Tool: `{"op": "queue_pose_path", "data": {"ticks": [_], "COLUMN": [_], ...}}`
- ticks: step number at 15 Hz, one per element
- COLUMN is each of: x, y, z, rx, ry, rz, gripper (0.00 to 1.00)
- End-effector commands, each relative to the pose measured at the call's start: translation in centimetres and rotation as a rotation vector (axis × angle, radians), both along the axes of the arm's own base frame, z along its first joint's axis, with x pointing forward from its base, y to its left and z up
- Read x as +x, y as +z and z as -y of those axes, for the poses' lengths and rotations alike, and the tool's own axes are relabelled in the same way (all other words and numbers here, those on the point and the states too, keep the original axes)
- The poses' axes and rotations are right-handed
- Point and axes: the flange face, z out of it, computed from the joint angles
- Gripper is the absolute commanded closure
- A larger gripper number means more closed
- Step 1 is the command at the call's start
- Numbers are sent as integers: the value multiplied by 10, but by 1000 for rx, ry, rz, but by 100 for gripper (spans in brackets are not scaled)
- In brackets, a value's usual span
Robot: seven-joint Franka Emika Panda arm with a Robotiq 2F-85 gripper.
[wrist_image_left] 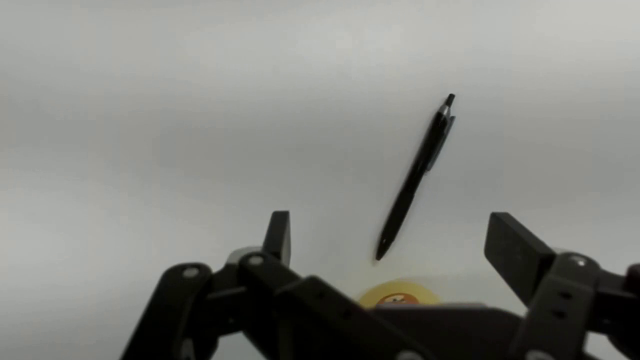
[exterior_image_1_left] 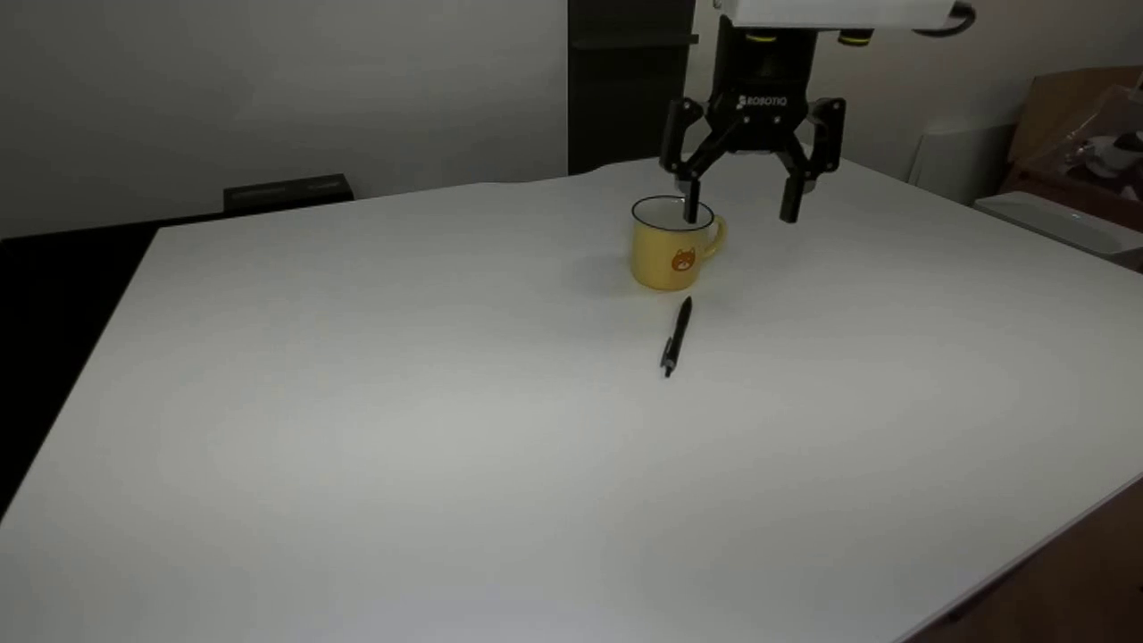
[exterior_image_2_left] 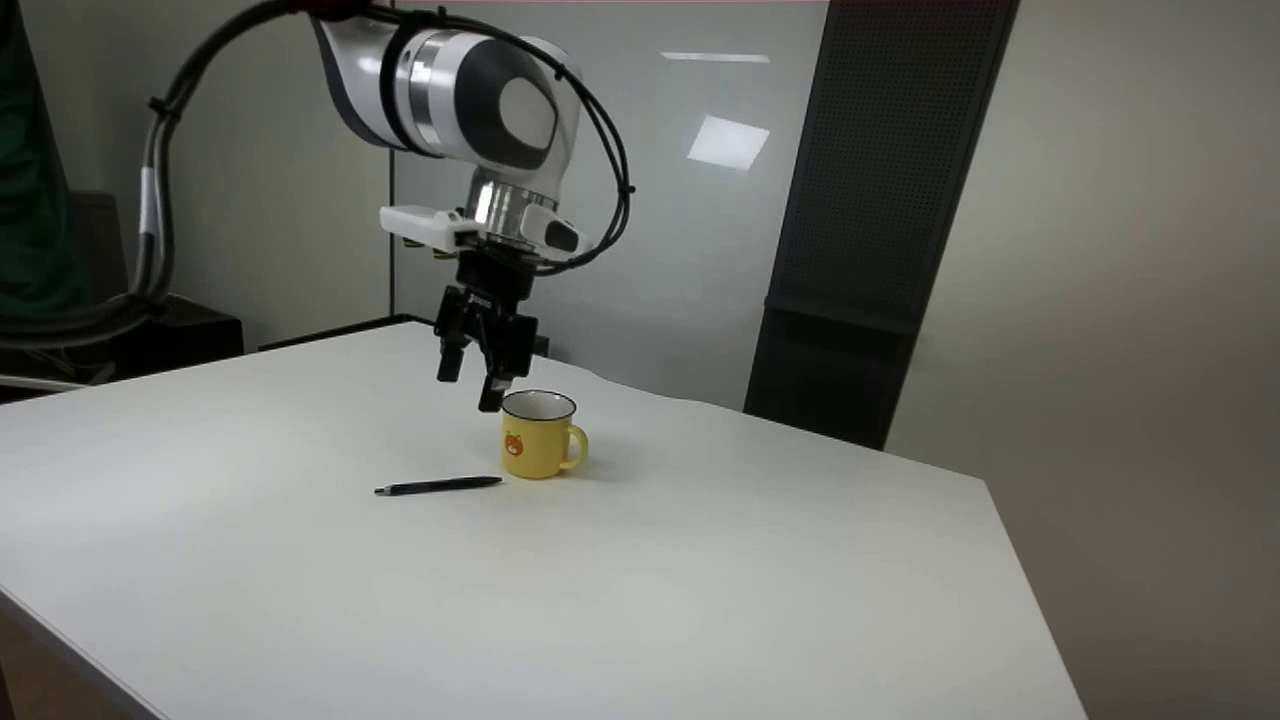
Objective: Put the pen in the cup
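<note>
The pen lies flat on the white table in front of the cup, and its tip points toward the cup. It also shows in an exterior view and in the wrist view. The yellow cup stands upright with a bear-like face on its front, and it shows in an exterior view. In the wrist view only a strip of the cup shows, the rest hidden by the gripper body. My gripper is open and empty, above the table close to the cup; it also shows in an exterior view and wrist view.
The white table carries the pen and cup. Its far edge runs behind the cup, near a wall and a dark panel. A cardboard box and a white tray-like object stand beyond the table's edge.
</note>
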Motion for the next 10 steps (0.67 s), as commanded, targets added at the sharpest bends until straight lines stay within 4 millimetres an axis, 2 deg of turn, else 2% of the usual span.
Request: {"op": "queue_pose_path", "data": {"ticks": [1, 4, 10], "x": [-19, -32, -41], "y": [-16, -33, -60], "z": [-36, -50, -34], "rx": [50, 86, 8], "ry": [-68, -156, -355], "rz": [70, 155, 372], "gripper": [0, 0, 0]}}
